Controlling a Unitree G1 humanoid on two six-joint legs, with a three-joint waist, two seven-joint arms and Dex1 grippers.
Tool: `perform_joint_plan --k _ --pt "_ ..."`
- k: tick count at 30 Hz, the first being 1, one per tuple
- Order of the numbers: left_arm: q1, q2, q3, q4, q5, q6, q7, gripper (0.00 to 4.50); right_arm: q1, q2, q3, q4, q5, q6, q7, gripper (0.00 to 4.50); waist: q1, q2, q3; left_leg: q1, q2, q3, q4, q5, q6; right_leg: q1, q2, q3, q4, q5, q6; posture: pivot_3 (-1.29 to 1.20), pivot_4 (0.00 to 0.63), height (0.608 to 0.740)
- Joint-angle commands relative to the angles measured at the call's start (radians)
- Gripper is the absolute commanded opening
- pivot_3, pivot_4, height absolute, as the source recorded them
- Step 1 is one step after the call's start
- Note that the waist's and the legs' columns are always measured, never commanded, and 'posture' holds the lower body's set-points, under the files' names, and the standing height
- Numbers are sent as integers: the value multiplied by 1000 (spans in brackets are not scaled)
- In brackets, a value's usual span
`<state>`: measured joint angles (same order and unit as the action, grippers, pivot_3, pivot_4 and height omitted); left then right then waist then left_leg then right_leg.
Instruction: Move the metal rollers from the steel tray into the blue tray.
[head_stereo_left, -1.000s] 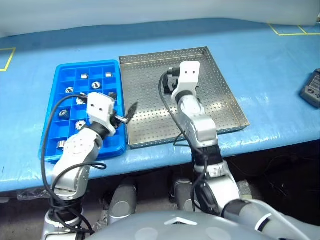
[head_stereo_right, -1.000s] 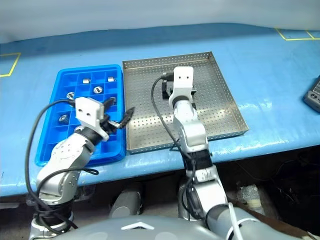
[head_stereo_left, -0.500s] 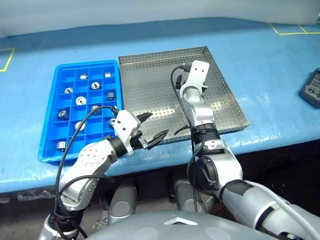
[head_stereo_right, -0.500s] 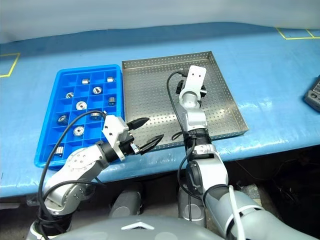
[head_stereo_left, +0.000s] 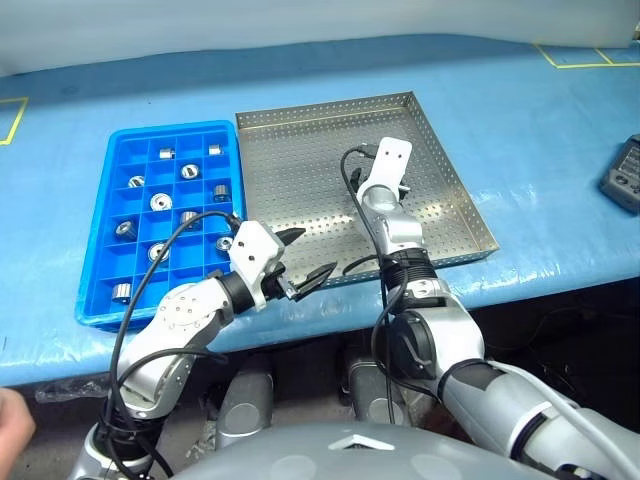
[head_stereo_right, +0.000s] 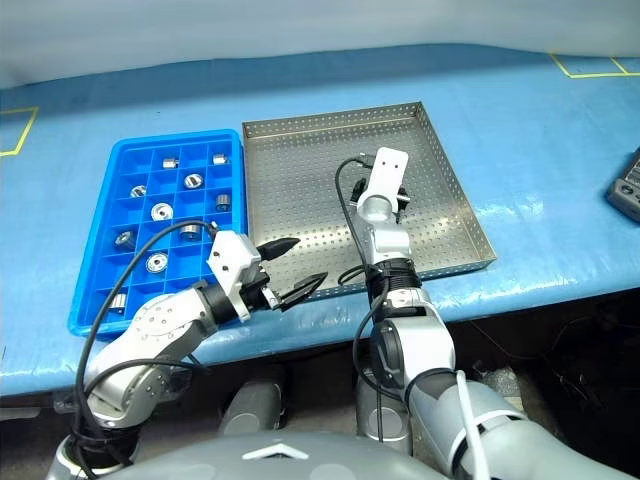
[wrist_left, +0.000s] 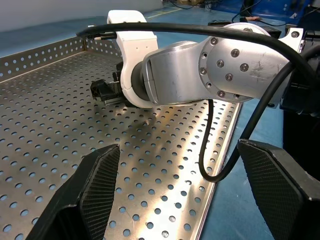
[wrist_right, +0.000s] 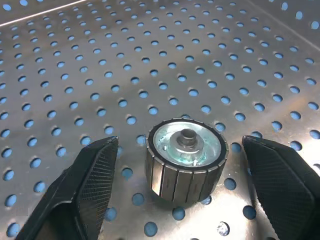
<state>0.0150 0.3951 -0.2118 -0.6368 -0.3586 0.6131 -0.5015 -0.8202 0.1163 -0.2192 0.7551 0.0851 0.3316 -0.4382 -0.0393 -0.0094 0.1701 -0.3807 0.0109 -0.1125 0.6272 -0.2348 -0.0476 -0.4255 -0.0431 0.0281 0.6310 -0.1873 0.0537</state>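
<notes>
One metal roller (wrist_right: 185, 157), a ribbed silver cylinder with a central hub, stands on the steel tray (head_stereo_left: 300, 170). My right gripper (wrist_right: 178, 142) is open around it, one finger on each side, with gaps between them and the roller. In the eye views the right wrist (head_stereo_left: 385, 165) hides this roller, right of the tray's middle. My left gripper (head_stereo_left: 308, 255) hangs open and empty over the steel tray's front-left edge, pointing at the right arm (wrist_left: 200, 65). The blue tray (head_stereo_left: 170, 128) lies left of the steel tray, with several rollers (head_stereo_left: 159, 201) in its compartments.
Both trays rest on a table under a blue cover (head_stereo_left: 540, 130), near its front edge. A dark device (head_stereo_left: 625, 175) lies at the far right. Yellow tape marks (head_stereo_left: 590, 55) sit at the back right corner.
My left gripper swung from over the blue tray to the steel tray's front-left edge, then held still. My right gripper sank toward the tray floor, further right.
</notes>
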Motion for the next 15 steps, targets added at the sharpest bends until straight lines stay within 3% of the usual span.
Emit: perform_joint_plan --k 1,5,10,15 --pt "0 0 -1 -36 -8 4 7 4140 -20 1 7 3 -2 -28 1 3076 0 0 0 0 0 0 0 0 0 0 0 0 0 0 0 85 150 740" --pt "9 -4 6 -26 -3 10 22 4140 -19 -1 17 1 -6 -34 14 1816 -1 0 0 0 0 0 0 0 0 0 0 0 0 0 0 89 150 740" --pt "36 -37 42 -10 32 -3 109 4140 34 19 110 -146 -17 -5 150 1730 1 0 0 0 0 0 0 0 0 0 0 0 0 0 0 121 150 740" --pt "91 -165 173 23 167 -183 344 4140 155 35 345 -494 49 141 483 1730 5 1 0 0 1 0 -1 0 1 -1 0 0 0 0 3 158 150 740"
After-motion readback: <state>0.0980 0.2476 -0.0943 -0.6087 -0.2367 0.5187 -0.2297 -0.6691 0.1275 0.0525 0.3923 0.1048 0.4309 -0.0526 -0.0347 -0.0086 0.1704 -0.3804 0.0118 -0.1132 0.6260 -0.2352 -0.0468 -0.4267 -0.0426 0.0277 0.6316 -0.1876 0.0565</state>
